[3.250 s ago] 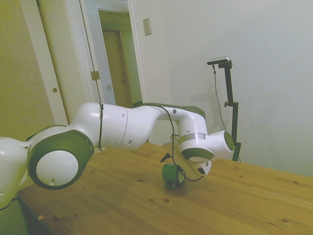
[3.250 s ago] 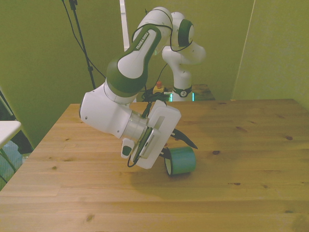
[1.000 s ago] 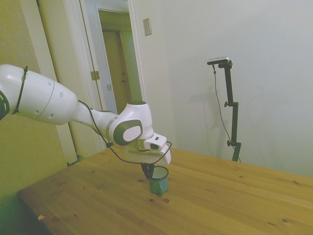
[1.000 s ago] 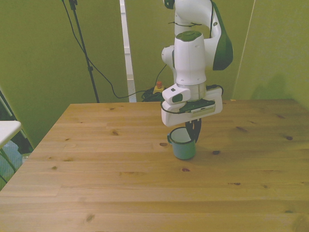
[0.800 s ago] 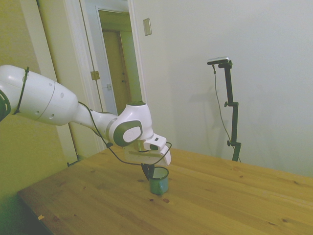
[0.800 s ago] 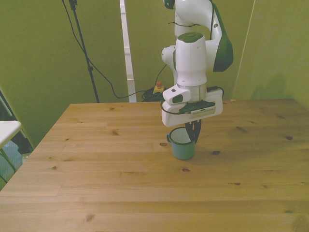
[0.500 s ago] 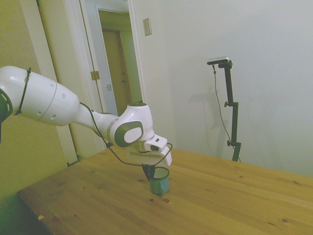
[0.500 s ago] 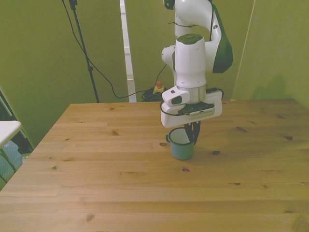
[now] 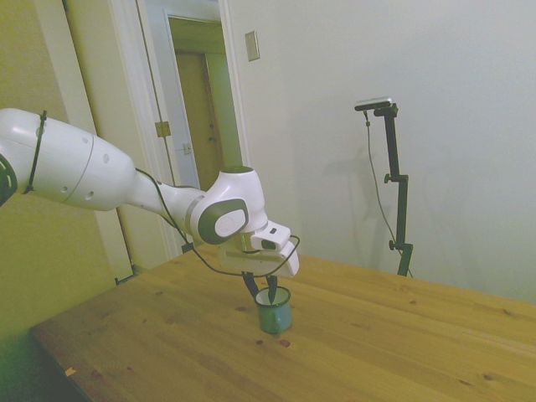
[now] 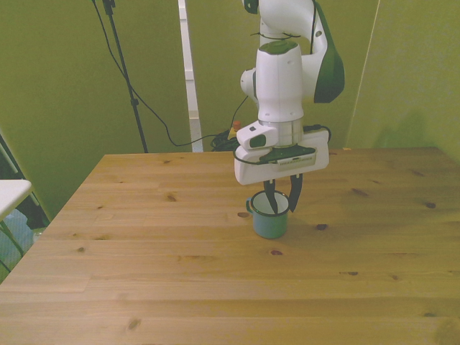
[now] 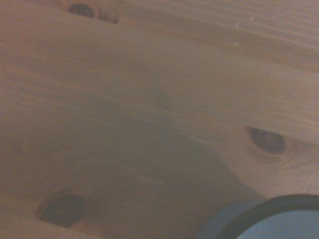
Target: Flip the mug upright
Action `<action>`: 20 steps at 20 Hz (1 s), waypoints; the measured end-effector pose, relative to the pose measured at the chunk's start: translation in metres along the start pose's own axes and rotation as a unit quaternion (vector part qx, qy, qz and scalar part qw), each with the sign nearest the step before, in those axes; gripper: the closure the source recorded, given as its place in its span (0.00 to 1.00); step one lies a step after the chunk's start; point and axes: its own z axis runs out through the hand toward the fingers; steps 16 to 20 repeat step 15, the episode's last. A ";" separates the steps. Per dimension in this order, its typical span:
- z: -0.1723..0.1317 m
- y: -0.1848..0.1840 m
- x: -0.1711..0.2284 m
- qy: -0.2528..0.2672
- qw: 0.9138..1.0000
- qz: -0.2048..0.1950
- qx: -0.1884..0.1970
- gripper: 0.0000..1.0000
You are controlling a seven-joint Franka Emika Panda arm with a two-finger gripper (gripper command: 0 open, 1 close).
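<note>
near the middle of the surface [image 10: 144, 287] the mug [image 10: 270, 221] stands upright, mouth up, small handle toward the front view's left. astride its rim the gripper [image 10: 281, 199] hangs with fingers spread, holding nothing. the mug looks light, stiff and maybe slippery; its thin wall seems the best place to pinch.

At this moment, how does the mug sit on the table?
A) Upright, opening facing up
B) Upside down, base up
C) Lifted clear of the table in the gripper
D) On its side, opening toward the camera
A: the mug stands upright on the table, its dark rim and pale inside facing up, with one finger of the open gripper inside its rim.
</note>
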 end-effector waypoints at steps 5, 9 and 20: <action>-0.048 0.001 -0.007 0.022 0.999 0.009 0.036 0.00; -0.072 -0.008 -0.044 0.015 0.997 -0.013 0.078 0.00; -0.075 -0.016 -0.105 -0.010 0.993 -0.049 0.108 0.00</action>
